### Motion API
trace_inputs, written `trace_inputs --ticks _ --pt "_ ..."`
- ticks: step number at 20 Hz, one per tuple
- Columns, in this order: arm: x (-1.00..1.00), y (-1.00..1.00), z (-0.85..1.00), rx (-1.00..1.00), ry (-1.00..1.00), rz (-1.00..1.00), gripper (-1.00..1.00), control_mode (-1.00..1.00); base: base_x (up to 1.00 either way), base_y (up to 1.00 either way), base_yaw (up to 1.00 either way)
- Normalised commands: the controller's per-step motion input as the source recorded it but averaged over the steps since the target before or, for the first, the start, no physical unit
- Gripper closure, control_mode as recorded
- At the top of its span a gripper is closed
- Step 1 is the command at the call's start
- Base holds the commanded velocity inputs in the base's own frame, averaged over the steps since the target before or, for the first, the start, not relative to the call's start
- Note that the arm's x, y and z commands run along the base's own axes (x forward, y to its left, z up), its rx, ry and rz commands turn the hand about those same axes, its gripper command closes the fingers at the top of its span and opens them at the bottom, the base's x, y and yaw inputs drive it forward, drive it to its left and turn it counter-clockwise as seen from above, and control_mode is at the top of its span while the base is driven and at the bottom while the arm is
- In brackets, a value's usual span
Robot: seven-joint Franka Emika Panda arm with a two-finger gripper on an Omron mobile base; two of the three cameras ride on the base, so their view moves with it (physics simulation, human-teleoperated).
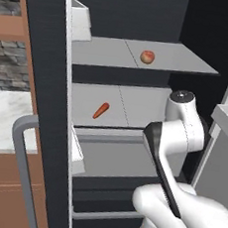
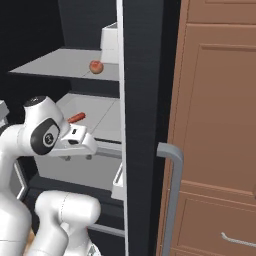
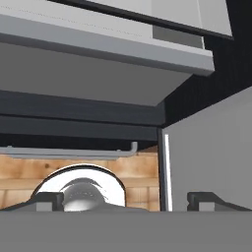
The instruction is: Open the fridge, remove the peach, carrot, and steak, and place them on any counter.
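Note:
The fridge (image 1: 40, 78) stands with both doors swung wide. The peach (image 1: 147, 56) rests on the upper grey shelf and shows as a small ball (image 2: 96, 66) from the other side. The carrot (image 1: 101, 110) lies on the shelf below, its red tip (image 2: 76, 117) peeking past my hand. The steak is hidden. My gripper (image 2: 78, 157) hangs in front of the lower shelf's edge, below the carrot, pointing downward. In the hand view its fingertips (image 3: 49, 199) stand far apart with nothing between them; the gripper (image 3: 128, 202) is open.
The marble counter (image 1: 6, 114) lies left of the left door, over brown cabinets. A tall wooden cabinet (image 2: 215, 125) stands beyond the right door (image 2: 145, 100). Door handles (image 1: 24, 161) (image 2: 172, 190) jut toward me. A drawer handle (image 3: 74, 152) runs below the shelves.

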Motion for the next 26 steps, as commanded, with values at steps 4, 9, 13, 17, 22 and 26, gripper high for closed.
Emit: trace_inputs --ticks 4,9,13,17,22,26 --pt "0.59 0.22 -0.31 0.01 0.01 0.12 -1.00 -1.00 0.00 0.00 0.00" --pt "0.51 0.46 -0.13 0.00 -0.03 0.06 -1.00 -1.00 0.00 0.00 0.00" --pt "0.46 0.41 -0.01 0.09 -0.08 0.00 -1.00 -1.00 0.00 0.00 0.00" --pt "0.76 0.29 -0.01 0.32 0.00 -0.02 -1.00 -1.00 0.00 0.00 0.00" --pt "0.64 0.29 -0.06 0.39 -0.03 -0.14 -1.00 -1.00 0.00 0.00 0.00" --pt "0.30 0.79 -0.01 0.04 -0.02 -0.18 -1.00 -1.00 0.00 0.00 0.00"
